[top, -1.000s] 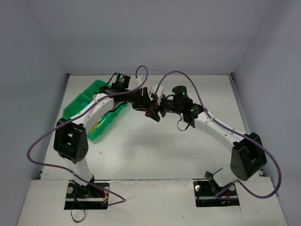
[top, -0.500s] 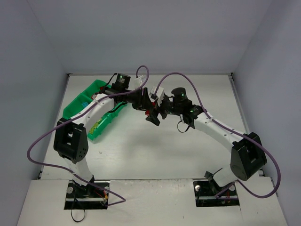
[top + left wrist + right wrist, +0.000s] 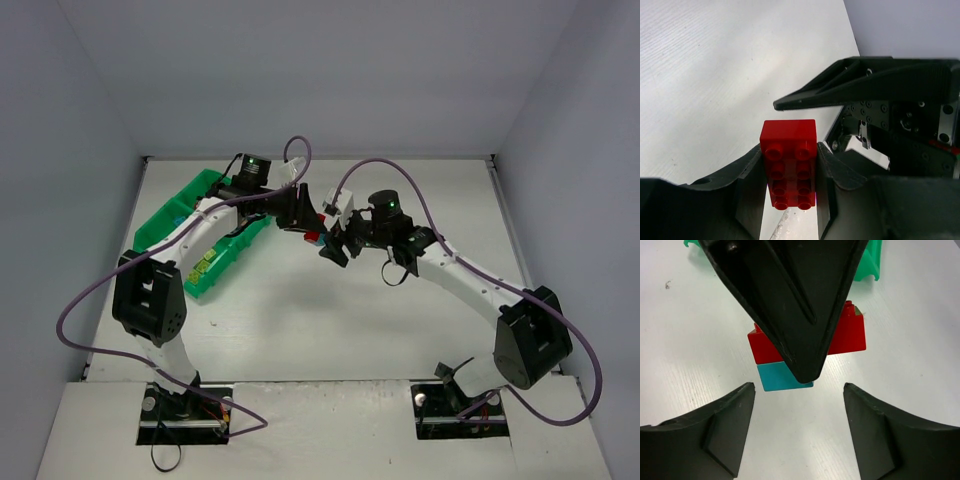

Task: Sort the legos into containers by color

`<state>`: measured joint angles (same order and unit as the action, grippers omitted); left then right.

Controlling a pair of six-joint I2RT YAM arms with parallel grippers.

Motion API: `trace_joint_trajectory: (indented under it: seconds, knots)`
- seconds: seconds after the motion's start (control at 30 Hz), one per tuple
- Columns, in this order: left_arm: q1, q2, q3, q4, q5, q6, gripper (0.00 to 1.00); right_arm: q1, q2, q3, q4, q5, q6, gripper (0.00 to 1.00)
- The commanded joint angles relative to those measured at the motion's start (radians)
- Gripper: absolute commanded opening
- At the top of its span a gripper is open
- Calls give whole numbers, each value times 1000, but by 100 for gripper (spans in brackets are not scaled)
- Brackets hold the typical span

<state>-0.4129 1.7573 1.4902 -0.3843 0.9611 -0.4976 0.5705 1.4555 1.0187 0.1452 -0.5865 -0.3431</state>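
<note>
My left gripper (image 3: 790, 150) is shut on a red brick (image 3: 789, 167), studs toward its camera, and holds it at mid-table (image 3: 305, 225). In the right wrist view the red brick (image 3: 850, 335) has a cyan brick (image 3: 775, 379) against its near side; whether they are joined I cannot tell. A left finger (image 3: 790, 300) covers their middle. My right gripper (image 3: 799, 390) is open and empty, just short of the cyan brick, and faces the left gripper in the top view (image 3: 333, 252). The green tray (image 3: 165, 225) lies at the far left.
The left arm crosses over the tray and hides much of it. Small yellow-green bricks (image 3: 205, 264) show in its near compartment. A tray corner (image 3: 872, 262) shows behind the bricks. Purple cables loop above both arms. Grey walls close the table on three sides.
The right gripper has drawn back a little to the right, away from the left gripper. The left gripper has shifted slightly up-left. Red and cyan now show between them.
</note>
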Motion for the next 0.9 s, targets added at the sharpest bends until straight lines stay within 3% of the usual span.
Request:
trace_joint_trajectory:
  seconds: [0.0,0.7,0.73,0.77,0.87]
  knots:
    - [3,-32,28,61,50,14,16,-6,-52,12,40,-2,-10,61]
    - [3,-27,-27,199,108,-130,16,-6,-70,86,73,-41,-19,60]
    - [2,-27,-28,206,113,-139,16,-6,-72,84,73,-45,-20,58]
    - [2,-25,-31,216,116,-147,16,-6,-76,80,73,-49,-20,47]
    - [3,-22,-33,216,117,-153,16,-6,-90,77,76,-52,-19,34]
